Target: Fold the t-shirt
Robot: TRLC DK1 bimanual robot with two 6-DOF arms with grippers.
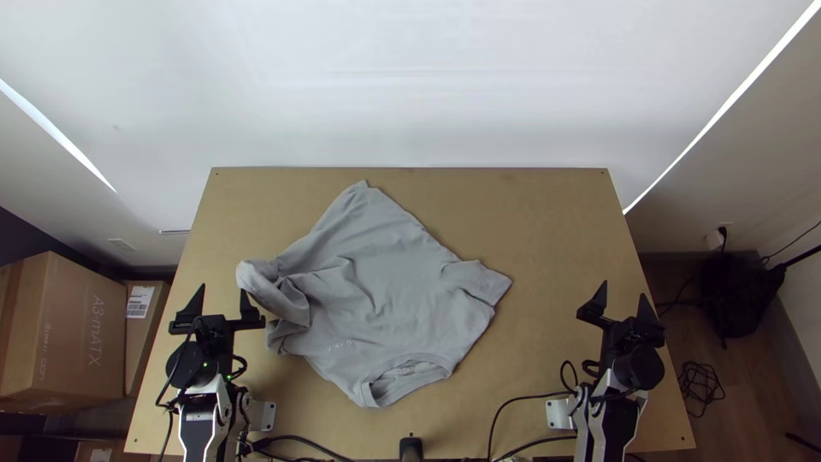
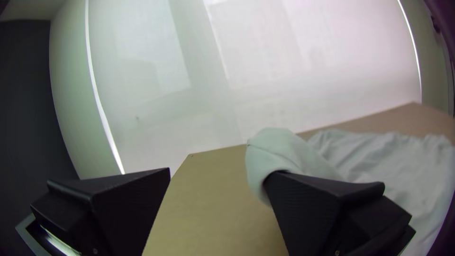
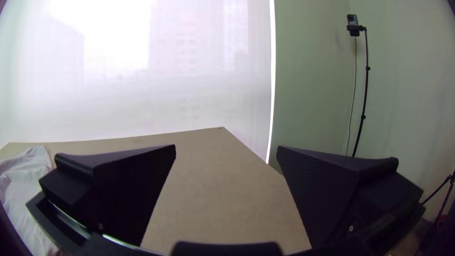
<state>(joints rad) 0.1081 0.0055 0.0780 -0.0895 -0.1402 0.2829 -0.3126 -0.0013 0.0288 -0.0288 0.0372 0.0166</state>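
Note:
In the top view the left gripper [image 1: 224, 299] stands open at the table's left, its right-hand finger close to the shirt's bunched edge. The right gripper [image 1: 623, 301] is open over bare table, well to the right of the cloth. The grey t-shirt [image 1: 393, 274] lies slantwise, mostly spread, collar toward the near edge, one sleeve out to the right, its left side bunched. In the left wrist view a raised fold of the t-shirt [image 2: 279, 154] is behind one finger of the left gripper [image 2: 217, 178]. The right wrist view has the right gripper [image 3: 226, 149] and part of the t-shirt [image 3: 23, 185].
The wooden table [image 1: 547, 222] has bare surface on the right and along the far edge. Black cables [image 1: 513, 400] run along the near edge by a small dark object [image 1: 411, 447]. Cardboard boxes [image 1: 64, 329] stand left of the table, a black bag [image 1: 737, 295] on the right.

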